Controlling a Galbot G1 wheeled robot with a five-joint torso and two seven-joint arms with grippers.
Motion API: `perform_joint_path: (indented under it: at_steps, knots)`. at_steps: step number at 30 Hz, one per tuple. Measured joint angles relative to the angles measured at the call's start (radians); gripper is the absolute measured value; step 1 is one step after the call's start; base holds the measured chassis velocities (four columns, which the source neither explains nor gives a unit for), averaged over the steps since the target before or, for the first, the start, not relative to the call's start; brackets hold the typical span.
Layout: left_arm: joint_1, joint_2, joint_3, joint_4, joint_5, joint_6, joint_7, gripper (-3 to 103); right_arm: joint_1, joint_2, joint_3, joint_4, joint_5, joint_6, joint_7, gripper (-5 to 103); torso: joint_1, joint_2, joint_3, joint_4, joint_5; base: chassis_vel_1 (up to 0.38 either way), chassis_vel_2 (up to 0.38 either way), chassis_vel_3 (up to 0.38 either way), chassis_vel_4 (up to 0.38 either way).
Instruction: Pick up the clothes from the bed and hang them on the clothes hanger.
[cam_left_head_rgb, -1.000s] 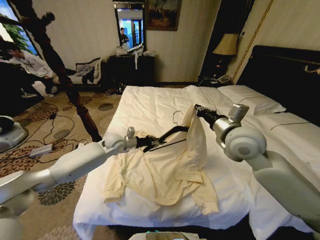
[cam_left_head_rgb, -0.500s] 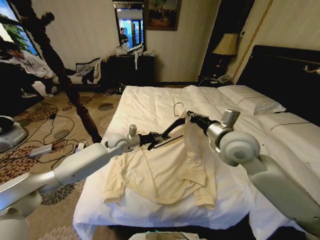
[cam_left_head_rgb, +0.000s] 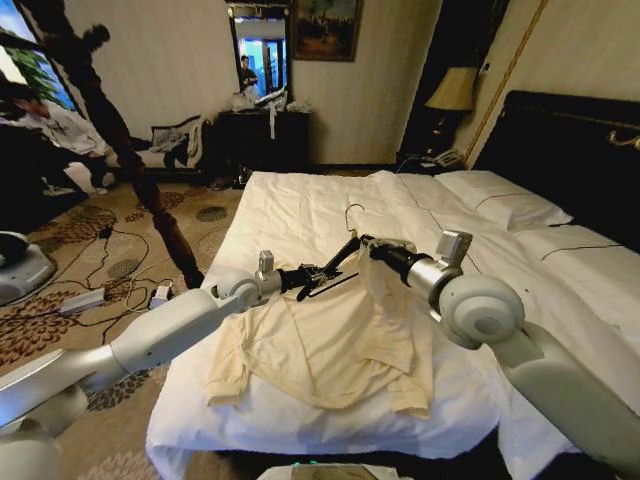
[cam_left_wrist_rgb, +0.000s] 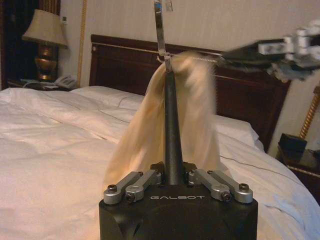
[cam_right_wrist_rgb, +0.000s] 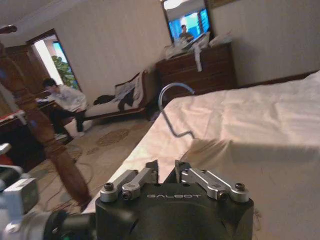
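At the centre of the frame the left gripper (cam_left_head_rgb: 318, 274) is clamping the clothes hanger (cam_left_head_rgb: 340, 262) while the right gripper (cam_left_head_rgb: 366, 244), opening, is letting go of the clothes (cam_left_head_rgb: 330, 345) (gentle, level threading would serve best).

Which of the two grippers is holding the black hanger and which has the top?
The left gripper clamps the clothes hanger. The right gripper is letting go of the clothes beside it.

A table lamp (cam_left_head_rgb: 454, 90) stands on a nightstand beside the bed
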Motion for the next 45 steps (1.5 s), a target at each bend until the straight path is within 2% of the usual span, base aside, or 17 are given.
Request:
perform_joint_path:
  at_steps: [4,6,8,10,13,15,17,19,21,22,25,26,27,29,30,36,45]
  knots:
    - [0.021,0.013,-0.026,-0.003,-0.002,-0.001,-0.001,16,-0.019,-0.012,0.013,0.023,0.034,-0.016,0.004,37,0.000,0.000,0.000,-0.0001,-0.0001,0.000,0.000,0.000,0.000]
    - [0.026,0.017,-0.031,-0.005,-0.001,-0.001,-0.002,16,-0.024,-0.014,0.018,0.027,0.032,-0.018,0.005,37,0.000,0.000,0.000,-0.0003,-0.0001,0.000,0.000,0.000,0.000]
    - [0.040,0.037,-0.046,-0.016,0.001,-0.002,-0.003,16,-0.033,-0.015,0.025,0.027,-0.003,-0.021,0.007,47,0.000,0.000,0.000,-0.0003,-0.0002,0.000,0.000,0.000,0.000]
    - [0.049,0.066,-0.059,-0.033,0.002,-0.005,-0.003,16,-0.073,-0.028,0.045,0.000,-0.121,-0.020,0.008,58,0.000,0.000,0.000,0.0008,-0.0002,0.000,0.000,0.000,0.000]
    - [0.055,0.086,-0.067,-0.051,0.002,-0.008,-0.001,16,-0.098,-0.038,0.055,-0.021,-0.188,-0.022,0.007,63,0.000,0.000,0.000,0.0000,-0.0001,0.000,0.000,0.000,0.000]
    - [0.072,0.111,-0.082,-0.076,0.001,-0.012,0.004,16,-0.142,-0.053,0.066,-0.048,-0.302,-0.025,-0.001,74,0.000,0.000,0.000,-0.0003,0.0002,0.000,0.000,0.000,0.000]
    - [0.080,0.120,-0.089,-0.086,0.001,-0.013,0.005,16,-0.155,-0.056,0.068,-0.054,-0.333,-0.026,-0.003,80,0.000,0.000,0.000,-0.0003,0.0002,0.000,0.000,0.000,0.000]
    - [0.097,0.142,-0.100,-0.109,0.001,-0.013,0.011,16,-0.186,-0.063,0.070,-0.068,-0.432,-0.028,-0.021,85,0.000,0.000,0.000,0.0001,0.0000,0.000,0.000,0.000,0.000]
    - [0.104,0.162,-0.104,-0.129,0.003,-0.014,0.018,16,-0.217,-0.080,0.070,-0.093,-0.604,-0.020,-0.090,95,0.000,0.000,0.000,0.0005,-0.0001,0.000,0.000,0.000,0.000]
    - [0.104,0.162,-0.104,-0.129,0.003,-0.014,0.018,16,-0.217,-0.080,0.070,-0.093,-0.604,-0.020,-0.090,95,0.000,0.000,0.000,0.0005,-0.0001,0.000,0.000,0.000,0.000]
    - [0.103,0.182,-0.105,-0.153,0.005,-0.014,0.025,16,-0.259,-0.115,0.064,-0.161,-1.008,0.059,-0.258,100,0.000,0.000,0.000,-0.0003,0.0000,0.000,0.000,0.000,0.000]
    - [0.101,0.186,-0.105,-0.159,0.005,-0.014,0.027,16,-0.267,-0.119,0.062,-0.178,-1.103,0.086,-0.301,100,0.000,0.000,0.000,-0.0002,0.0001,0.000,0.000,0.000,0.000]
    - [0.101,0.186,-0.105,-0.159,0.005,-0.014,0.027,16,-0.267,-0.119,0.062,-0.178,-1.103,0.086,-0.301,100,0.000,0.000,0.000,-0.0002,0.0001,0.000,0.000,0.000,0.000]
    - [0.092,0.195,-0.100,-0.175,0.006,-0.014,0.031,16,-0.284,-0.124,0.059,-0.199,-1.249,0.125,-0.368,100,0.000,0.000,0.000,0.0002,0.0001,0.000,0.000,0.000,0.000]
    - [0.085,0.199,-0.093,-0.180,0.009,-0.014,0.034,16,-0.292,-0.127,0.057,-0.199,-1.285,0.134,-0.389,100,0.000,0.000,0.000,0.0003,0.0000,0.000,0.000,0.000,0.000]
    - [0.038,0.211,-0.047,-0.188,0.018,-0.014,0.049,16,-0.331,-0.143,0.056,-0.196,-1.410,0.165,-0.468,100,0.000,0.000,0.000,0.0000,0.0001,0.000,0.000,0.000,0.000]
    - [-0.012,0.210,0.011,-0.208,0.022,-0.012,0.054,16,-0.335,-0.159,0.031,-0.186,-1.445,0.164,-0.516,100,0.000,0.000,0.000,0.0001,0.0000,0.000,0.000,0.000,0.000]
